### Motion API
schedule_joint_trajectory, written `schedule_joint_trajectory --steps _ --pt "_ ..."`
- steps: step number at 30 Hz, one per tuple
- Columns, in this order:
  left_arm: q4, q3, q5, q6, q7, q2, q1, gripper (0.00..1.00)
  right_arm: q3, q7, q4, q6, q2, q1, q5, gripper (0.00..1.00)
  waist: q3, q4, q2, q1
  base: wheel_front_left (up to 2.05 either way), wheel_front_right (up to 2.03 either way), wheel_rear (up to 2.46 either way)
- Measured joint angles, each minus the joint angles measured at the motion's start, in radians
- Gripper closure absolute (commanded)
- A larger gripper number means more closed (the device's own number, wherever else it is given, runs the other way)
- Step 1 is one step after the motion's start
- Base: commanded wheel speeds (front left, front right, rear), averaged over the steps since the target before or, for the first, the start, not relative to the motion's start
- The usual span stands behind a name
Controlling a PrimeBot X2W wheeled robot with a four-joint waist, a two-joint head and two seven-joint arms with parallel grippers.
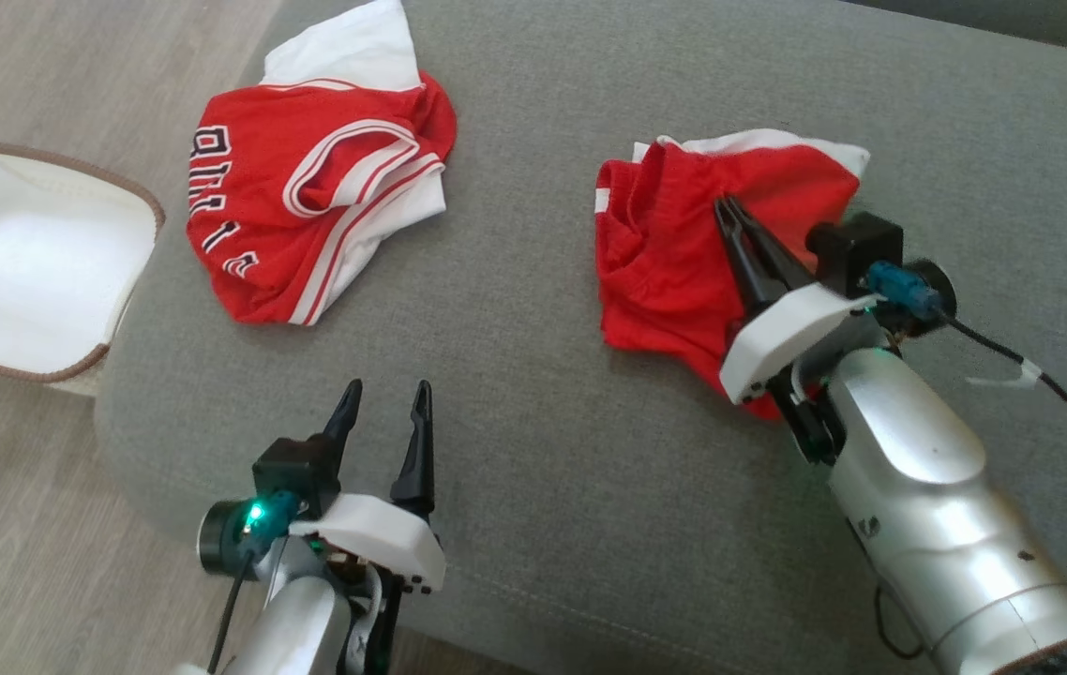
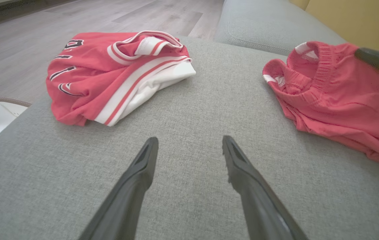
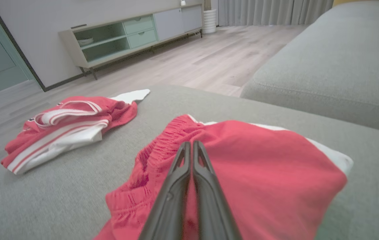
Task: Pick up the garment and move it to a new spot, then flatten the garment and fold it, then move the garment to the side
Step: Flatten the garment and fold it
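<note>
Red, soft and surely light, the garment (image 1: 674, 253) lies crumpled at 2 o'clock on the grey cushion (image 1: 533, 394), best pinched near its elastic waistband, where the right gripper (image 1: 728, 204) rests with fingers closed together, while the left gripper (image 1: 385, 394) at 7 o'clock stands open.

The shorts (image 1: 665, 267) are red with white edging, the jersey (image 1: 257, 253) red with white stripes, the sofa (image 1: 533, 394) grey.
</note>
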Motion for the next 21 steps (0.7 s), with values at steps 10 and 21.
schedule_joint_trajectory --steps 10,21 --pt "0.000 -0.003 0.000 0.000 0.000 0.000 0.000 0.00 0.052 -0.005 0.085 0.000 -0.002 -0.020 0.020 0.52 0.005 0.031 0.0000 0.0000 0.00 0.00 0.00" --pt "0.004 -0.006 -0.010 0.000 0.000 0.000 0.000 0.00 0.074 -0.013 0.168 0.000 -0.003 -0.032 0.002 0.00 0.002 0.031 0.0000 0.0000 0.00 0.00 0.00"
